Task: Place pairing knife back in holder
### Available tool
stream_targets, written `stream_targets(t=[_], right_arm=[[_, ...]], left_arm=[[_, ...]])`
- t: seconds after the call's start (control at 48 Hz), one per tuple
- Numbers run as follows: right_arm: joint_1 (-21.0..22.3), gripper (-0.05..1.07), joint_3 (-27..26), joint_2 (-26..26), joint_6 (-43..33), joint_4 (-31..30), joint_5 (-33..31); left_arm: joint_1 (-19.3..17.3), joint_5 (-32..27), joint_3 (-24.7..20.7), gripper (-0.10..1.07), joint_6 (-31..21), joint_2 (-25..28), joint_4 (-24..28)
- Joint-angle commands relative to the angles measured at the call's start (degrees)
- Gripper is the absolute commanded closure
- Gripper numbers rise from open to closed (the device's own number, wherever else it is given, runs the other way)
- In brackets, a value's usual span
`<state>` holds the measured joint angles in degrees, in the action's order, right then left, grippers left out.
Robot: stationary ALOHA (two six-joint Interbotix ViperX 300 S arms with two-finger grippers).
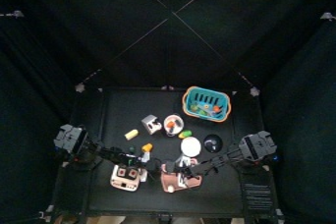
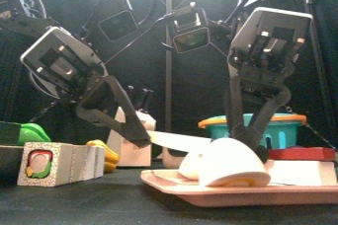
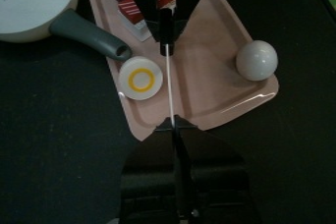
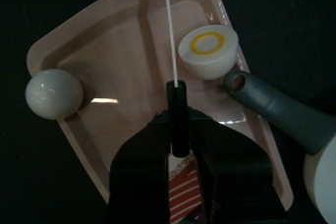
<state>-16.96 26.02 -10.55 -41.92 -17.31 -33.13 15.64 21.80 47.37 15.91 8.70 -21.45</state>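
Observation:
The paring knife hangs level over the pink tray, thin blade edge-on, black handle at the far end. My left gripper is shut on the blade's tip end. My right gripper is shut on the black handle, and the blade runs away from it over the tray. In the front view the knife spans between the left gripper and the right gripper. A cream toy stove stands at front left, also in the top view.
On the tray lie a white egg and an egg slice with a yellow ring. A white pan with a grey handle lies beside the tray. A red-and-white striped piece sits under my right gripper. A teal basket stands at the back.

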Motion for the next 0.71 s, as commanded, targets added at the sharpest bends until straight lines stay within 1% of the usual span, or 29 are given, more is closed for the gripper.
stream_targets(t=[0.0,0.167,0.25,0.333,0.521,0.688], right_arm=[[0.2,0.61,-1.3,2.5,-0.1,-0.2,0.3],[0.2,0.61,-1.3,2.7,-0.1,-0.3,0.3],[0.2,0.61,-1.3,3.1,-0.2,-0.3,0.3],[0.2,0.61,-1.3,3.7,-0.2,-0.3,0.3],[0.0,0.61,-1.3,5.6,-0.3,-0.3,0.1],[0.2,0.61,-1.4,7.5,-0.4,-0.3,-2.6]], left_arm=[[-0.1,0.6,-0.9,0.71,0.0,-1.0,0.3],[-0.1,0.6,-1.0,0.69,0.0,-1.6,0.3],[-0.2,0.7,-0.9,0.65,0.0,-2.0,0.3],[-0.4,0.9,-0.9,0.57,0.0,-2.5,0.3],[-0.5,1.5,0.0,0.35,0.0,-4.1,0.3],[-0.8,3.3,1.9,0.22,0.1,-7.4,0.3]])
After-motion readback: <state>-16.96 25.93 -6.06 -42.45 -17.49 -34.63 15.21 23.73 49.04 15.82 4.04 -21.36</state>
